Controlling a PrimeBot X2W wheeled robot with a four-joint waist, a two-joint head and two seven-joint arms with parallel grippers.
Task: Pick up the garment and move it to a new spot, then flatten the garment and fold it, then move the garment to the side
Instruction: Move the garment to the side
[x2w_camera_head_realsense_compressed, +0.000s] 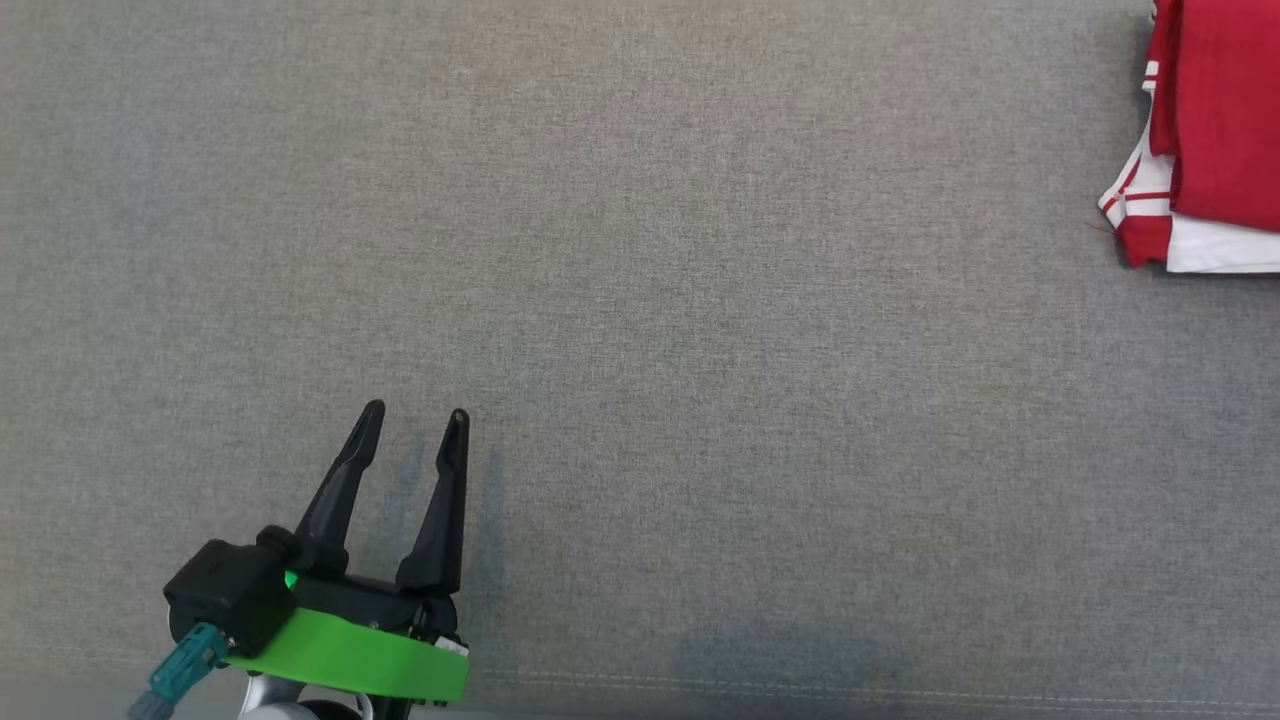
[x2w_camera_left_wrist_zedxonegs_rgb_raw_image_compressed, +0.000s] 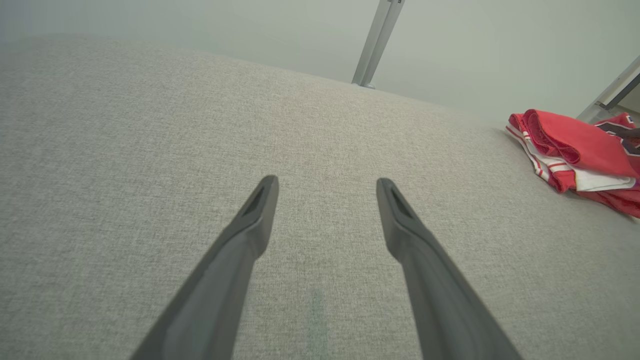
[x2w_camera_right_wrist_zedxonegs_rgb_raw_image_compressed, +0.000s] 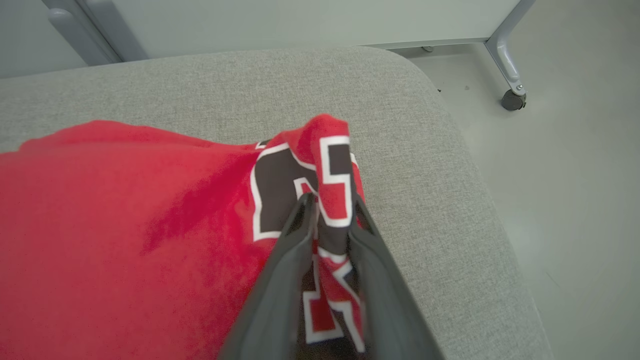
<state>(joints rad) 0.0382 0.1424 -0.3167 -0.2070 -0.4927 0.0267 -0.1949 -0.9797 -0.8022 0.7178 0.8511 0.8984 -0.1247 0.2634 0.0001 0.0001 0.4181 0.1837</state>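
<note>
— Two grippers to account for. Head view first?

— The left gripper (x2w_camera_head_realsense_compressed: 415, 410) sits low at the left over the grey cushion (x2w_camera_head_realsense_compressed: 700, 300), jaws apart, nothing between them. The garment (x2w_camera_head_realsense_compressed: 1215, 120), red with white striped trim, lies folded at the upper right edge, well apart from that gripper.

— Left wrist view?

— It agrees: both fingers spread wide above bare cushion. The garment rests off to the right. A metal leg (x2w_camera_left_wrist_zedxonegs_rgb_raw_image_compressed: 377, 40) stands beyond the cushion's far edge.

— Right wrist view?

— The right gripper (x2w_camera_right_wrist_zedxonegs_rgb_raw_image_compressed: 331, 199) is closed on a raised fold of the garment that carries black-and-white lettering, with cloth touching both fingers. The rest of the red cloth spreads to the left on the cushion, near its rounded corner. Pale floor (x2w_camera_right_wrist_zedxonegs_rgb_raw_image_compressed: 575, 200) and a caster wheel (x2w_camera_right_wrist_zedxonegs_rgb_raw_image_compressed: 512, 100) lie beyond.
</note>
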